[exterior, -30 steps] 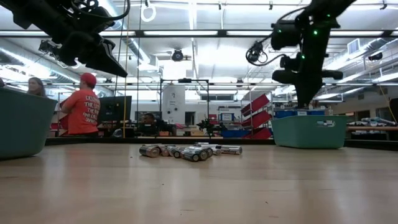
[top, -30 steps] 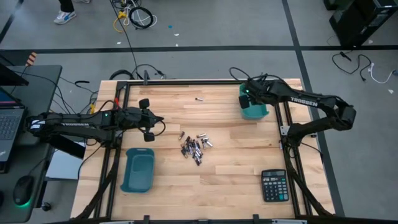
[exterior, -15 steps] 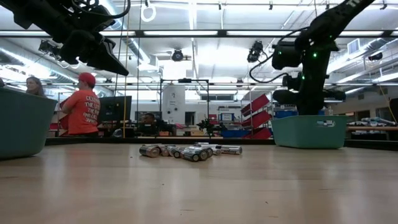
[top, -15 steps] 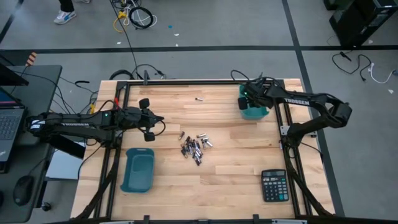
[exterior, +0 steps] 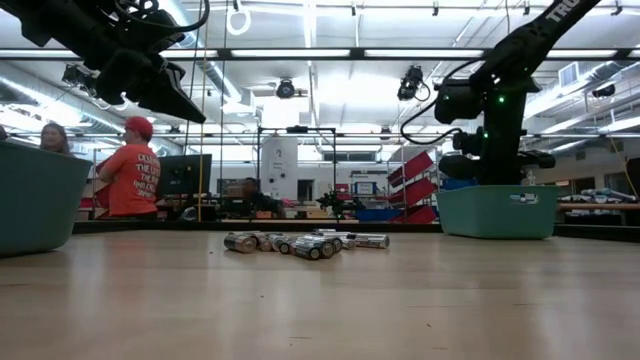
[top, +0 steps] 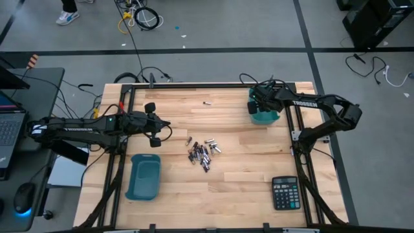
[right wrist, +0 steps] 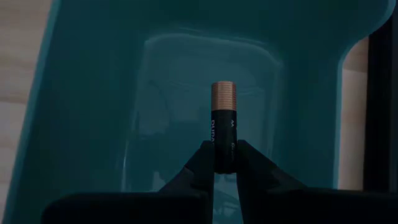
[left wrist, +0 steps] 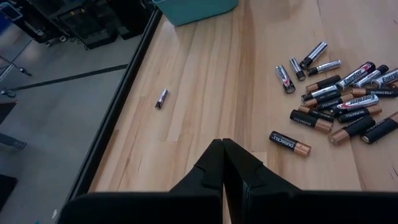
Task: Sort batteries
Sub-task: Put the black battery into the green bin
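Note:
Several batteries [top: 204, 154] lie in a loose pile on the wooden table's middle; they also show in the low view [exterior: 305, 243] and the left wrist view [left wrist: 342, 99]. One small battery [top: 207, 103] lies alone near the far edge. My right gripper [right wrist: 224, 149] is over the far-right teal bin [top: 264, 116], shut on a black and copper battery [right wrist: 223, 124]. My left gripper [left wrist: 222, 158] is shut and empty, above the table left of the pile [top: 165, 127]. My right gripper pinches the battery's black end [right wrist: 223, 155] between its two fingers [right wrist: 202, 163]. The battery lies along the fingers and its copper end [right wrist: 224, 94] sticks out past the fingertips. The fingers point down into the teal bin, and the battery points at the bin's floor.
A second teal bin [top: 144, 176] stands near the table's front left. A black calculator [top: 285, 192] lies at the front right. Black frame rails run along the table's edges. People stand in the room beyond the table [exterior: 132, 170].
My right gripper has gone down toward the far-right teal bin with the battery, staying shut on it. The pile has kept still.

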Robot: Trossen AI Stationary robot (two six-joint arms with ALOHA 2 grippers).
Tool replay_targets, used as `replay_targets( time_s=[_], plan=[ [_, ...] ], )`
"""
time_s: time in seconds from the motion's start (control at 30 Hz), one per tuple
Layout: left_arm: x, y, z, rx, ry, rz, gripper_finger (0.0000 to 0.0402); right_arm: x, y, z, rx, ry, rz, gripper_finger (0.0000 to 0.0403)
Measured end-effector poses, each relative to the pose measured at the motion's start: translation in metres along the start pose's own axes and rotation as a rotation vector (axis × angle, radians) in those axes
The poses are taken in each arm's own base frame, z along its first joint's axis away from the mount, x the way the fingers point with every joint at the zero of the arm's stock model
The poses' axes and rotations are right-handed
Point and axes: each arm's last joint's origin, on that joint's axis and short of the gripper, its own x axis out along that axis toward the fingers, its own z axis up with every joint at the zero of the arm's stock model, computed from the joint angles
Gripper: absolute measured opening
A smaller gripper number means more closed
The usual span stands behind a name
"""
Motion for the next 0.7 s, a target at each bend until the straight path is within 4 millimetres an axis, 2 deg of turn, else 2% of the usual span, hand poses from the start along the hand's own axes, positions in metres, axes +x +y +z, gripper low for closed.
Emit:
replay_targets(
  time_s=[0.37, 0.7],
  plan=[
    [0.0000, 0.0000, 0.0000, 0.000, 0.000, 0.000, 0.0002, 0.0000, 0.0003, -0.0001, -0.016, 0.005, 0.008, 0.0040],
    [0.0000, -0.0002, -0.0005, 0.001, 0.005, -0.002, 0.0002, -0.0001, 0.0007, 0.0004, 0.013, 0.002, 0.013, 0.0081]
  ],
)
